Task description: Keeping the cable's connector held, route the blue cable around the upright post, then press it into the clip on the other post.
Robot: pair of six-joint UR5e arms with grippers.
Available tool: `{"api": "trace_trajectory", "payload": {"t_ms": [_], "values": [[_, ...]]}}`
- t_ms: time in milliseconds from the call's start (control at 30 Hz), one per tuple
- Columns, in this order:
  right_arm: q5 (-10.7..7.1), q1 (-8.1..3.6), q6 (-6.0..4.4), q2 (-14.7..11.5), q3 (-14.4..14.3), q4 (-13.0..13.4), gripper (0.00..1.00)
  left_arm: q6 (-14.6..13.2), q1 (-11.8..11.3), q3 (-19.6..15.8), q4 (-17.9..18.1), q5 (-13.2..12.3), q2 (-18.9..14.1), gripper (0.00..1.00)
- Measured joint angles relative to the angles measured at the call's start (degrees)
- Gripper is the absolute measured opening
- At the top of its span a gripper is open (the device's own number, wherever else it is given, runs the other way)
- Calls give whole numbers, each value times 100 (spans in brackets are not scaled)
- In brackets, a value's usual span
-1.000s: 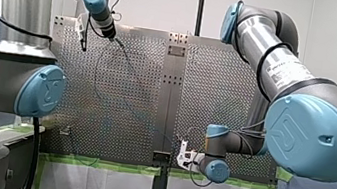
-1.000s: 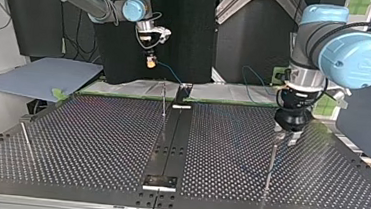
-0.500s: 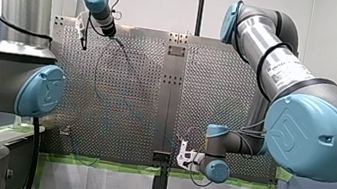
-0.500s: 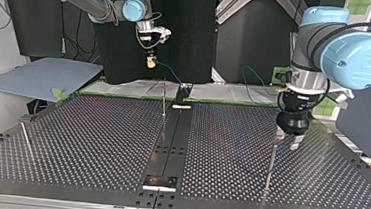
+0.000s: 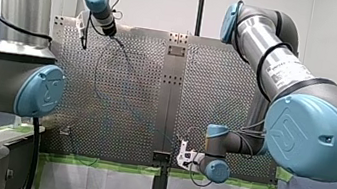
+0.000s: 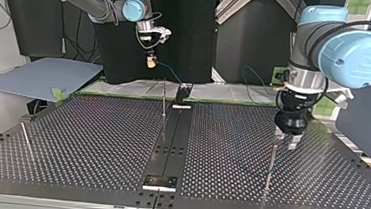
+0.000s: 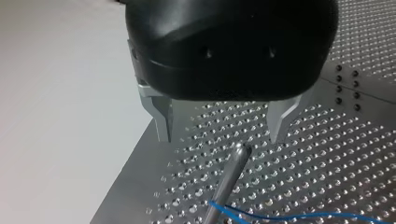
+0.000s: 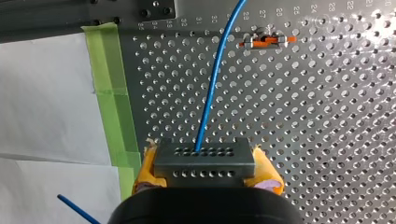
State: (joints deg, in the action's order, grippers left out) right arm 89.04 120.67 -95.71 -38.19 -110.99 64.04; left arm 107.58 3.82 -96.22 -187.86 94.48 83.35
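Shiny perforated metal surface (image 7: 303,154) here, a smooth polished round metal post (image 7: 226,179), glossy blue cable (image 8: 210,93), matt grey connector block (image 8: 204,163), and matt green paper tape (image 8: 111,93).

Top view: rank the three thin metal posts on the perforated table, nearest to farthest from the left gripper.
1. Thin metal post at the view's right: directly below my left gripper.
2. Thin metal post by the dark middle strip: near the view's centre, on the arms' side of the table.
3. Thin metal post at the view's left: by the table's edge.
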Motion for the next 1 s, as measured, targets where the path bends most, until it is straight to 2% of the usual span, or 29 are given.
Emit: {"api": "trace_trajectory", "payload": {"t_ms": [167,267,367,733,1000], "values": [[0,0,3,0,1,-18,0,-220,109,0,43,-60,2,99],[0,1,4,0,1,-24,0,-358,225,0,145,-141,9,99],[0,4,5,0,1,-25,0,-498,359,36,275,-118,75,99],[-19,12,-1,2,2,15,0,-991,909,517,408,388,595,99],[-82,30,-2,3,1,40,0,-1314,1341,596,419,811,1027,99]]}}
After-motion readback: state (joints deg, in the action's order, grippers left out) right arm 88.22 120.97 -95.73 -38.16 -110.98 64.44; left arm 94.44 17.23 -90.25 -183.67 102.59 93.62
